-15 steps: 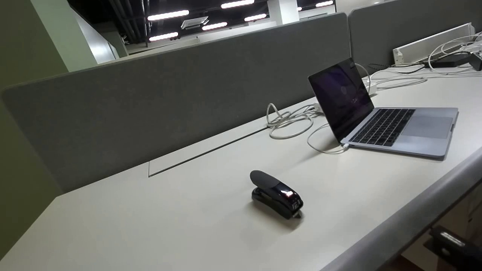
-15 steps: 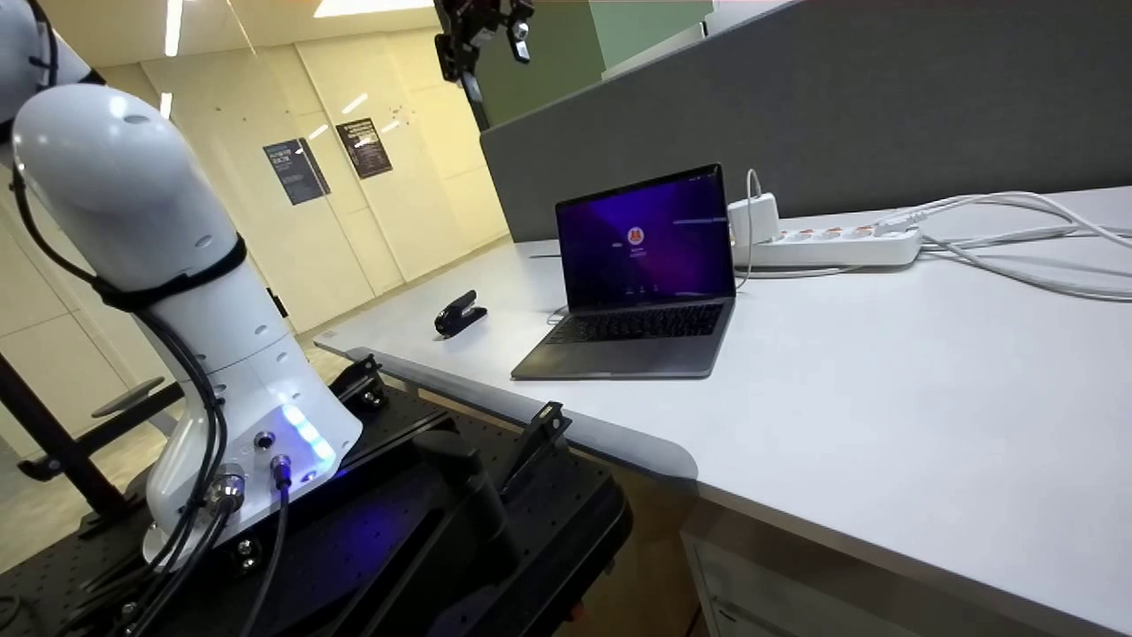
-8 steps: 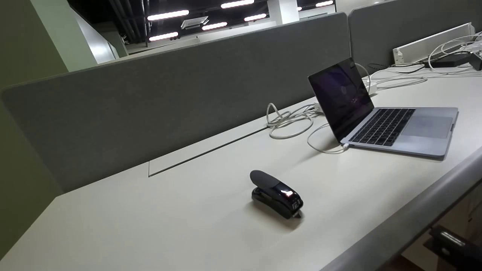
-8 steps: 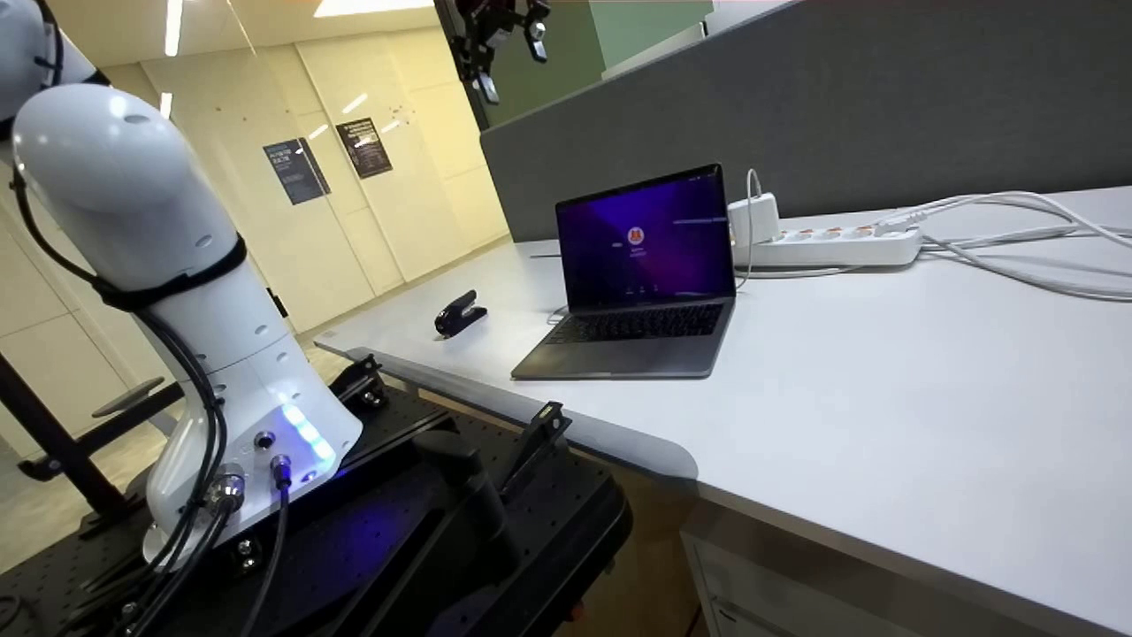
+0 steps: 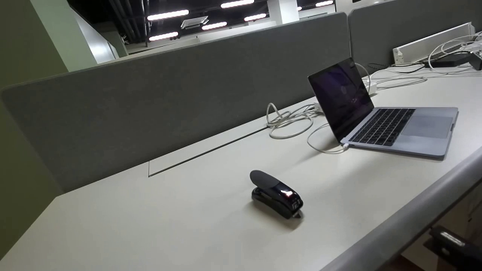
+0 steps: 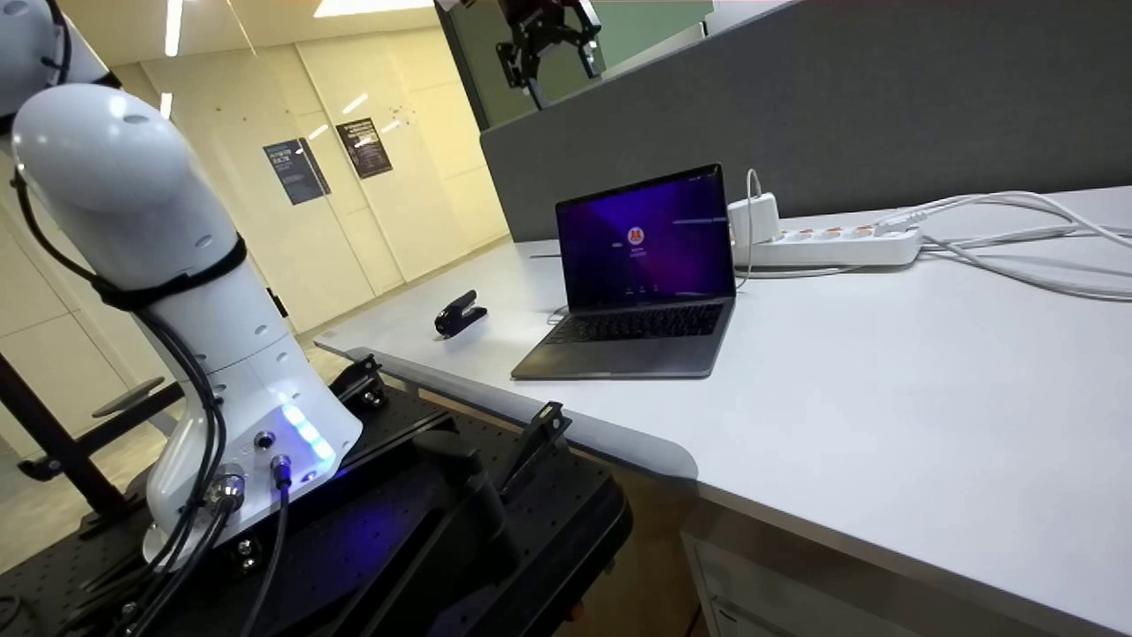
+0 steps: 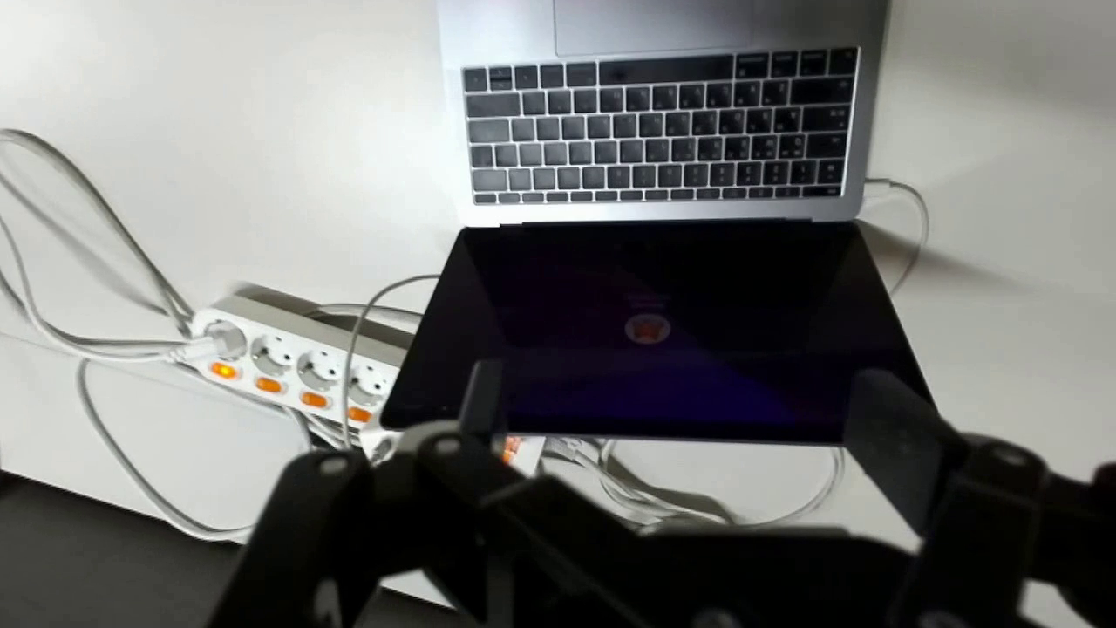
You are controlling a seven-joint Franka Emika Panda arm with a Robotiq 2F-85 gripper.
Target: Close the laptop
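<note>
The silver-grey laptop stands open on the white desk, its screen raised at a steep angle from the keyboard; it shows in both exterior views (image 5: 418,128) (image 6: 646,243) and in the wrist view (image 7: 663,323). Its lid's outer side is hidden. My gripper (image 6: 563,80) is open and empty, high above the desk and above the laptop in the picture of an exterior view. In the wrist view my gripper (image 7: 686,397) has its fingers spread wide, overlapping the screen's top edge in the picture, with no contact visible. The gripper is out of view in an exterior view.
A black stapler (image 5: 276,194) lies on the desk beside the laptop. A white power strip (image 6: 827,248) with cables stands behind the laptop. A thin white cable (image 5: 327,151) is plugged into the laptop's side. A grey partition (image 5: 188,94) runs along the desk's back edge.
In an exterior view my gripper has moved right and somewhat down, towards above the laptop, with its fingers still spread. A faint shadow has appeared on the desk. The laptop and stapler have not moved.
</note>
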